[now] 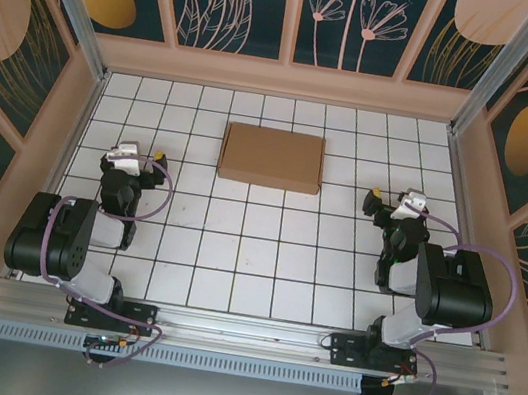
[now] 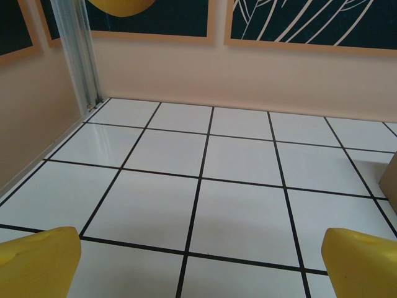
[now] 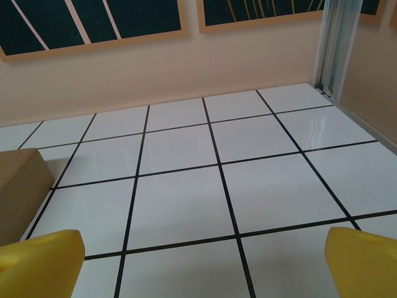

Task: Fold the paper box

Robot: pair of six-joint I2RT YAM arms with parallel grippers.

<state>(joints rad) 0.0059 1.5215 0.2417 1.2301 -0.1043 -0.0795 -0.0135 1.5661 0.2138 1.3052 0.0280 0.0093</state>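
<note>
Top external view: paper box (image 1: 273, 157) lying flat and closed at 12 o'clock on the tiled table (image 1: 233, 263). Left gripper (image 2: 200, 264) resting at 9 o'clock, right gripper (image 3: 201, 264) at 3, both wide open and empty, well apart from it. Folding apparently complete.

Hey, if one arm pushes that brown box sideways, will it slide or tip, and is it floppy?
The box lies low and wide, so it should slide rather than tip. The tiles look glossy, so it will probably skid easily. It looks like thin cardboard, likely light and somewhat bendy if lifted by one edge.
</note>
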